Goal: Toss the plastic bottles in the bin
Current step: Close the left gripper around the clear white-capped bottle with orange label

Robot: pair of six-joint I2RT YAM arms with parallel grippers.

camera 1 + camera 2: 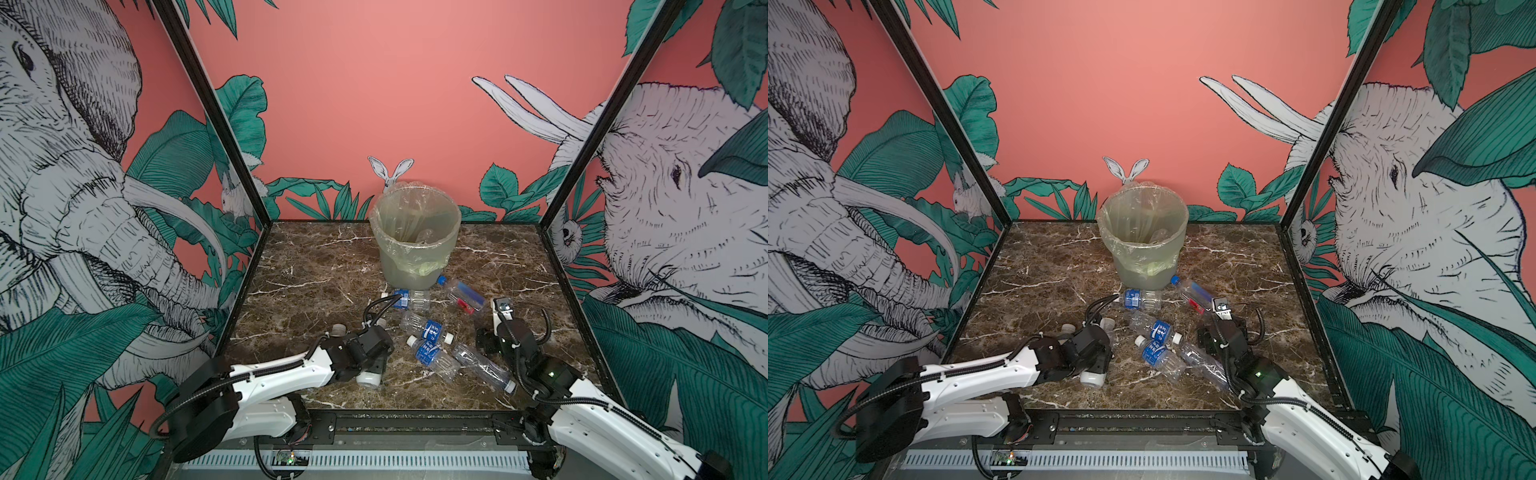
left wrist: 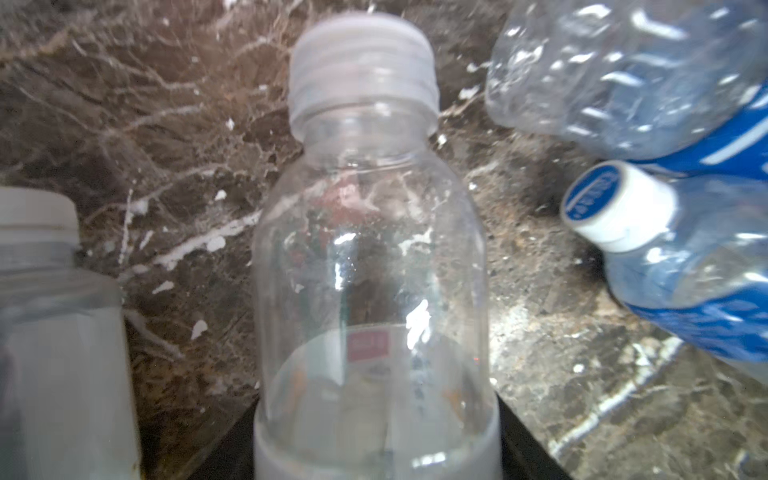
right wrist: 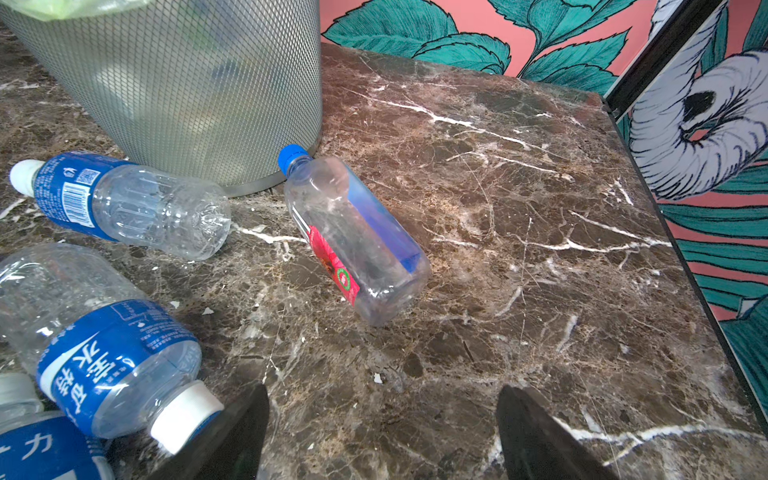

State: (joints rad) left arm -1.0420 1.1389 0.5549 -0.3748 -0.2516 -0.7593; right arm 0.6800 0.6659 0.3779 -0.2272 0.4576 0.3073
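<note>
Grasping: left end effector (image 2: 378, 436) has its jaws against both sides of a clear bottle (image 2: 370, 257), lower left of centre in both top views; whether it is lifted, I cannot tell.
Right end effector (image 3: 384, 415): released, jaws apart over bare counter (image 3: 540, 208), near the red-label bottle (image 3: 353, 237).
Bin (image 1: 415, 249): mid-frame in both top views, at least 1 bottle inside.
Undone: about 7 bottles (image 1: 428, 328), counting the grasped one, are outside the bin, below it in frame.
Progress: judged early; most of the work remains.

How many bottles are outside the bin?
7: two bottles by the bin, three bottles mid-table, one bottle in the left claw, another beside it. Arms may hide more.
</note>
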